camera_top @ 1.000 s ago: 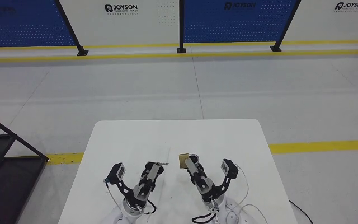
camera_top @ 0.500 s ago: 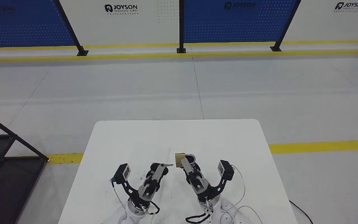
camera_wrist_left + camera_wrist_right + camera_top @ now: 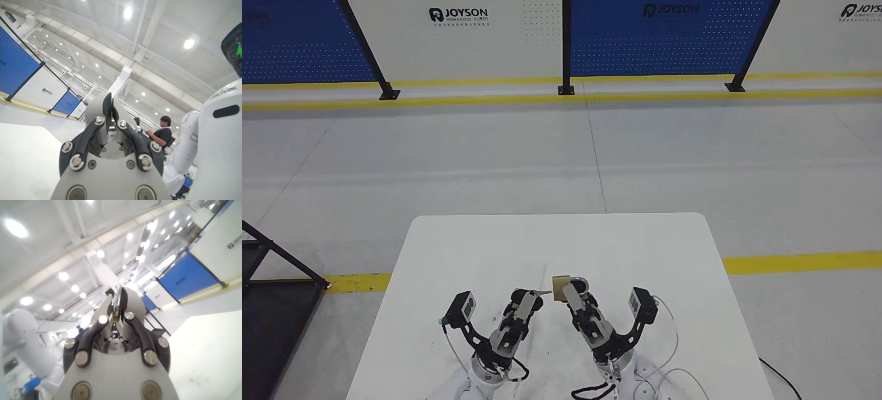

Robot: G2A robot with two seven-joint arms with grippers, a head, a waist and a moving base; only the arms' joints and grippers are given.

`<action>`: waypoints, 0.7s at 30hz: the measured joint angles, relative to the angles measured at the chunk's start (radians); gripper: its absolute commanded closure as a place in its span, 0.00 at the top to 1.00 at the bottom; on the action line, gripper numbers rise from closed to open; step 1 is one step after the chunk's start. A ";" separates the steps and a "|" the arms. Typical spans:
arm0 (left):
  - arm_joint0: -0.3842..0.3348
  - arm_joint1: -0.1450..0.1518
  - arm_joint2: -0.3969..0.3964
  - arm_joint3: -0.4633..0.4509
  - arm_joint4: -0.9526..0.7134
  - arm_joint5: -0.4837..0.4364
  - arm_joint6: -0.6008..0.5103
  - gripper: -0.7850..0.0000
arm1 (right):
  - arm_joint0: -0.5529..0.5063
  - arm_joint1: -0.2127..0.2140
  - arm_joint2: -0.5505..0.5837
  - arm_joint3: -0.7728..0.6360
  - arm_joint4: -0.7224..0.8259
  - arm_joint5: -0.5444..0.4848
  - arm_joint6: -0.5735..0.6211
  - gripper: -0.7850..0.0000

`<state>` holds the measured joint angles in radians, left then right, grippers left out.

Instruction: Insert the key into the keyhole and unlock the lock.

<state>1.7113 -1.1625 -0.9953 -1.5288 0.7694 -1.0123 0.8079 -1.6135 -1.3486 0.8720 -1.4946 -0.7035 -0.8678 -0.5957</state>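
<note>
In the top view my left gripper point(image 3: 526, 299) is shut on a small silver key point(image 3: 538, 293) whose tip points right, toward the lock. My right gripper point(image 3: 575, 294) is shut on a brass padlock point(image 3: 563, 287), held well above the white table point(image 3: 642, 250) near its front edge. Key tip and lock are almost touching; I cannot tell whether the key is in the keyhole. In the left wrist view the left gripper point(image 3: 111, 99) pinches the key point(image 3: 113, 109) edge-on. In the right wrist view the right gripper point(image 3: 118, 294) clamps the padlock point(image 3: 116, 307), silver shackle outward.
Bare white tabletop point(image 3: 572, 240) lies beyond both grippers. A black frame point(image 3: 282, 265) stands off the table's left side. Blue and white barrier panels point(image 3: 662, 40) line the far floor behind yellow floor lines point(image 3: 802, 262).
Both arms have drawn inward: the padlock shifted left and the key shifted right, closing the gap. Little has moved in the last half second.
</note>
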 measured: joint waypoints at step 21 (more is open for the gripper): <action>-0.011 -0.019 0.002 0.025 0.007 0.000 0.000 0.00 | -0.005 -0.010 0.007 0.003 -0.004 0.001 0.016 0.00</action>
<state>1.7003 -1.1811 -0.9930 -1.5034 0.7760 -1.0123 0.8078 -1.6181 -1.3587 0.8793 -1.4919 -0.7077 -0.8668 -0.5799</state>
